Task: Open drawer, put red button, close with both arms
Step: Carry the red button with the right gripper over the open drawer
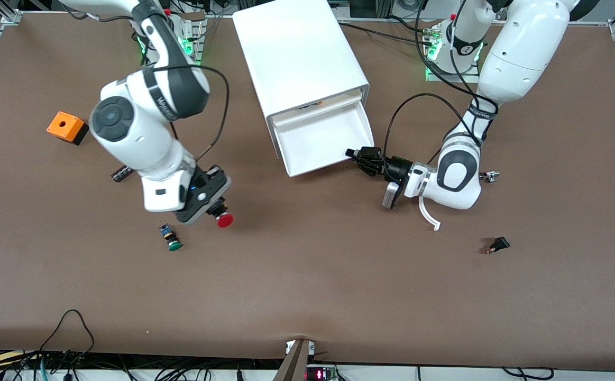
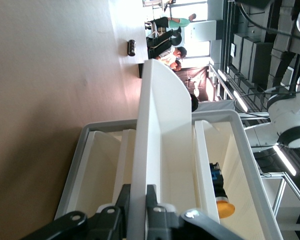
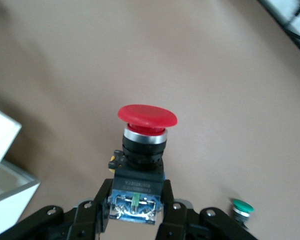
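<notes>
The drawer (image 1: pixel 323 140) stands pulled out of the white cabinet (image 1: pixel 296 53), and its tray has an orange-capped button inside. My left gripper (image 1: pixel 354 154) is at the drawer's corner toward the left arm's end. In the left wrist view its fingers (image 2: pixel 122 202) clasp the drawer's thin front wall (image 2: pixel 155 130), one on each side. My right gripper (image 1: pixel 216 208) hangs over the bare table, shut on the red button (image 1: pixel 225 220). The right wrist view shows the fingers (image 3: pixel 92 210) pinching the button's blue-and-black body, its red cap (image 3: pixel 146 117) pointing away.
A green-capped button (image 1: pixel 172 241) lies on the table close to the right gripper. An orange box (image 1: pixel 66 127) and a small dark part (image 1: pixel 121 173) sit toward the right arm's end. A small black part (image 1: pixel 499 245) and a metal piece (image 1: pixel 489 176) lie toward the left arm's end.
</notes>
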### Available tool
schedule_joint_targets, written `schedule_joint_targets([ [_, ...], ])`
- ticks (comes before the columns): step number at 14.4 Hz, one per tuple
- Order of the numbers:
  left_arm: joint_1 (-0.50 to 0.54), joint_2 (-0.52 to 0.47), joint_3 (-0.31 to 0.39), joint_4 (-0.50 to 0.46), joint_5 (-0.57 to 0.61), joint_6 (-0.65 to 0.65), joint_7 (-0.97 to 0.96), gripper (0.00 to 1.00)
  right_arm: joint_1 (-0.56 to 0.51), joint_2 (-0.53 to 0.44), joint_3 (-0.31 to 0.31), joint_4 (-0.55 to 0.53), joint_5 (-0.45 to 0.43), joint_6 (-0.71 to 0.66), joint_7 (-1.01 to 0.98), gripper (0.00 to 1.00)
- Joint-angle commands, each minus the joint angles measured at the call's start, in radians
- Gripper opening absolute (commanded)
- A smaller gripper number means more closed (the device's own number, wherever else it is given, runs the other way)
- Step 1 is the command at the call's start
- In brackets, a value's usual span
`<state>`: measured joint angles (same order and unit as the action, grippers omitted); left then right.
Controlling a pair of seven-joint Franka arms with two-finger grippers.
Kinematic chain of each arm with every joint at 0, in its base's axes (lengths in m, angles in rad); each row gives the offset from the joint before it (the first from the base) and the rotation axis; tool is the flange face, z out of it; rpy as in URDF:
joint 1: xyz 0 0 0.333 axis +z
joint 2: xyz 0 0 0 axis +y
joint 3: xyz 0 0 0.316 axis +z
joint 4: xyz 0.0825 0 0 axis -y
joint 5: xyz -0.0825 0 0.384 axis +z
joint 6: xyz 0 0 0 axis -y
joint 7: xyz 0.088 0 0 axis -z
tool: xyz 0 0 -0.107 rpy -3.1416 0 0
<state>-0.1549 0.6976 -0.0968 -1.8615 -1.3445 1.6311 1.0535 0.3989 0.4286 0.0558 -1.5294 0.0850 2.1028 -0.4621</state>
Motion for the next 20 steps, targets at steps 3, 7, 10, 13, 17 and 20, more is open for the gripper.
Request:
schedule_joint_targets([
  [3, 0.005, 0.008, 0.008, 0.034, 0.010, -0.002, -0.032, 1.00, 0.104, 0.021, -0.011, 0.049, -0.017, -0.027, -0.050, 0.26],
  [7, 0.008, -0.036, 0.020, 0.068, 0.074, -0.002, -0.174, 1.00, 0.175, 0.055, -0.013, 0.113, -0.040, -0.032, -0.086, 0.26],
  [10, 0.006, -0.102, 0.031, 0.071, 0.181, 0.030, -0.292, 1.00, 0.233, 0.076, -0.023, 0.140, -0.054, -0.032, -0.093, 0.26],
  [13, 0.006, -0.148, 0.031, 0.100, 0.371, 0.075, -0.427, 1.00, 0.285, 0.099, -0.024, 0.153, -0.090, -0.035, -0.145, 0.26],
  [17, 0.012, -0.184, 0.034, 0.183, 0.687, 0.070, -0.617, 1.00, 0.350, 0.102, -0.024, 0.166, -0.140, -0.081, -0.174, 0.26],
  [20, 0.012, -0.242, 0.032, 0.186, 0.902, 0.067, -0.733, 1.00, 0.377, 0.117, -0.024, 0.167, -0.139, -0.081, -0.272, 0.26],
])
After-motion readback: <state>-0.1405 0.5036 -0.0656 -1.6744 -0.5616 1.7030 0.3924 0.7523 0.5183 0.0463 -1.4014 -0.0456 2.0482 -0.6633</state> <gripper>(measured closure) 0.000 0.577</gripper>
